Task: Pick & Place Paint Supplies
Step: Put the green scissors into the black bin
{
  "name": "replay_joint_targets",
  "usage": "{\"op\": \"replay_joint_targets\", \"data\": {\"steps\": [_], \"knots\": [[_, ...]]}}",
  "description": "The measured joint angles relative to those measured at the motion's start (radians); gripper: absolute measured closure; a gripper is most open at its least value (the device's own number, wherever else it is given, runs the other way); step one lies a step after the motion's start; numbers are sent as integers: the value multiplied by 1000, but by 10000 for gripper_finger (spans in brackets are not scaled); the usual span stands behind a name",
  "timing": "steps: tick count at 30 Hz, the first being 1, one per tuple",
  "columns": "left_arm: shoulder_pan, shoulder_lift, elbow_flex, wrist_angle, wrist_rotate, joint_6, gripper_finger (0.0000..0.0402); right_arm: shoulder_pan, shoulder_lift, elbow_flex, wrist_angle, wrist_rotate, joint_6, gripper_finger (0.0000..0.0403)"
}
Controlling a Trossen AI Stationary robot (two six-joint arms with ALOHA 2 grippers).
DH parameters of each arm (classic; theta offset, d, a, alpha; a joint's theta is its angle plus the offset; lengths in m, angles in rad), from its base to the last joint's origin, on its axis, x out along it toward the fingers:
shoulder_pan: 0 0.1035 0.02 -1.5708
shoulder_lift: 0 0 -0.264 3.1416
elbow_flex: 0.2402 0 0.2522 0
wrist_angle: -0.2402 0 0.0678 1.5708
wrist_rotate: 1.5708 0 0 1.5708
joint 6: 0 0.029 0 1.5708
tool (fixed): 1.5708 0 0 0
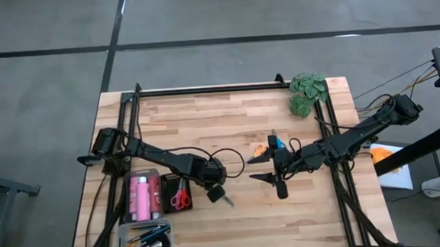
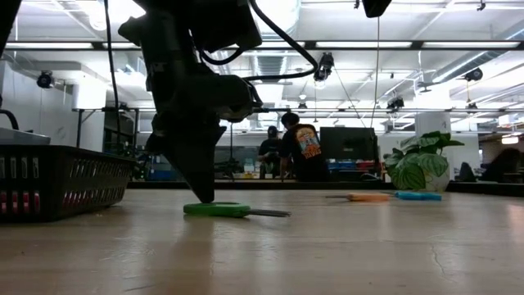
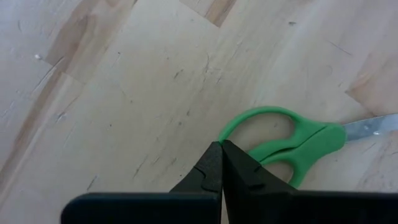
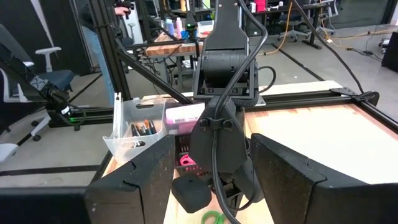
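The closed left gripper [image 1: 215, 191] stands tip-down just beside the green-handled scissors [image 3: 286, 140] on the wooden table [image 1: 241, 222]. Left of it sit a black mesh basket [image 1: 175, 194] and clear bins. The right gripper [image 1: 275, 172] hovers right of centre, jaws apart, near the orange-handled scissors [image 1: 260, 149].

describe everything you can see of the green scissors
The green scissors have glossy, plastic-looking loop handles and silver metal blades that seem closed. They lie flat on the bare wooden table, just right of the black basket. The left hand, fingers shut, has its tips down against the rim of one handle loop, not gripping it.
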Motion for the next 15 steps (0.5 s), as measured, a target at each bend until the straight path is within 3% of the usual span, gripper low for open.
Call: {"op": "replay_joint_targets", "data": {"steps": [5, 15], "knots": [[-1, 0, 0, 2, 0, -16, 391, 0, 0, 0, 0, 0, 0, 194], [-4, 2, 0, 24, 0, -15, 279, 0, 0, 0, 0, 0, 0, 194]]}}
